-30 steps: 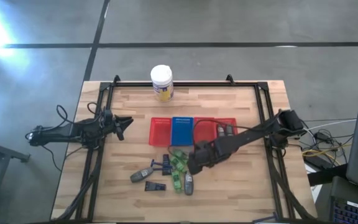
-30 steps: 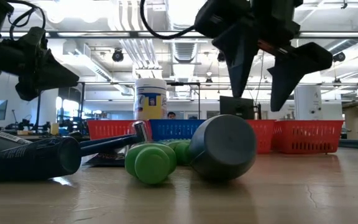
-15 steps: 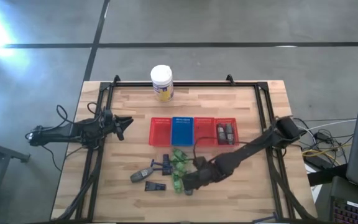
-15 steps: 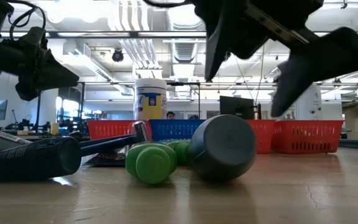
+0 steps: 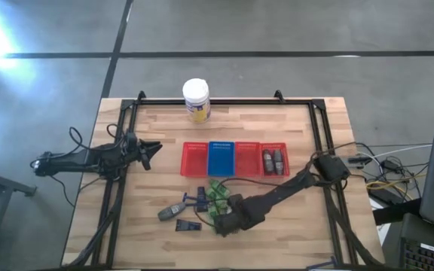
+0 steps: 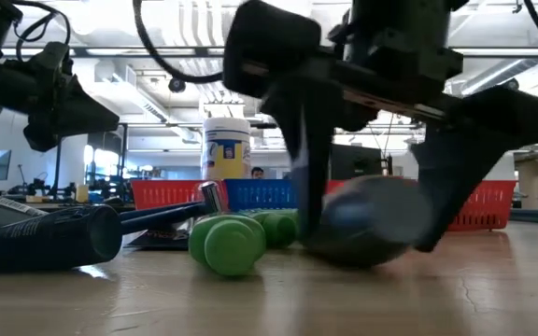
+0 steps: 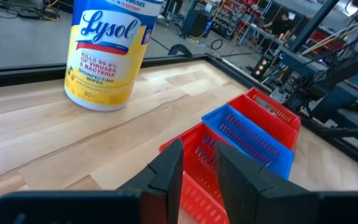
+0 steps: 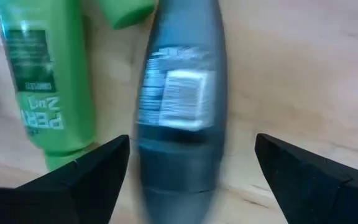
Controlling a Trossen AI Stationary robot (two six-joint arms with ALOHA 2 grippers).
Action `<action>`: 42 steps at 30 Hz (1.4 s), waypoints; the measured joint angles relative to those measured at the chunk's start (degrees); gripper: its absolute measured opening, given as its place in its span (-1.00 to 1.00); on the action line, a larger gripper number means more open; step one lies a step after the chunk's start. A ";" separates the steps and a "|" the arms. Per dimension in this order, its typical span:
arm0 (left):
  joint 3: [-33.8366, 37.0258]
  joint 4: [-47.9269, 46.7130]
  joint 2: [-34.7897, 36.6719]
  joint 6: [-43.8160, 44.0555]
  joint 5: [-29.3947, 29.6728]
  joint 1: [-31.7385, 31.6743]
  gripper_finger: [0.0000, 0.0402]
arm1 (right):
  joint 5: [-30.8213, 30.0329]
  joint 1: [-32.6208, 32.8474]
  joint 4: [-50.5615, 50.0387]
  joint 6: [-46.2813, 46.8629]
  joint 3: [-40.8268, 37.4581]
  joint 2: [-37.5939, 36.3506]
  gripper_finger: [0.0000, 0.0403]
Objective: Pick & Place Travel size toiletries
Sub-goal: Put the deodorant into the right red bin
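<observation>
Two dark fingers of the right gripper (image 8: 191,168) stood spread wide either side of a smooth, rounded grey bottle (image 8: 180,106) lying on the pale wooden table (image 5: 277,226), not yet pinching it. A glossy green tube (image 8: 42,81) lay just beside. The left gripper (image 5: 151,150) waited at the table's left edge, fingers nearly together.
</observation>
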State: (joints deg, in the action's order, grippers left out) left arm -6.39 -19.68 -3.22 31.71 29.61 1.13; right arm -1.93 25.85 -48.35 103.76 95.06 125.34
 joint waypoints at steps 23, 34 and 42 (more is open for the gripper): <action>0.00 0.00 -0.29 0.00 0.02 -0.02 -0.52 | -4.14 -1.12 -11.19 -0.32 1.43 -3.92 -0.01; 0.00 -0.02 -0.33 0.00 0.04 -0.02 -0.52 | -15.19 -5.19 -36.88 6.42 -4.73 -26.08 -0.02; 0.00 -0.02 -0.33 0.02 0.04 -0.02 -0.52 | -11.82 -17.64 -23.40 -4.94 -26.61 -41.86 -0.02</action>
State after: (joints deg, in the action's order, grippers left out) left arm -6.39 -19.70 -3.55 31.73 29.65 1.11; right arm -13.75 8.21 -71.75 98.83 68.45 83.49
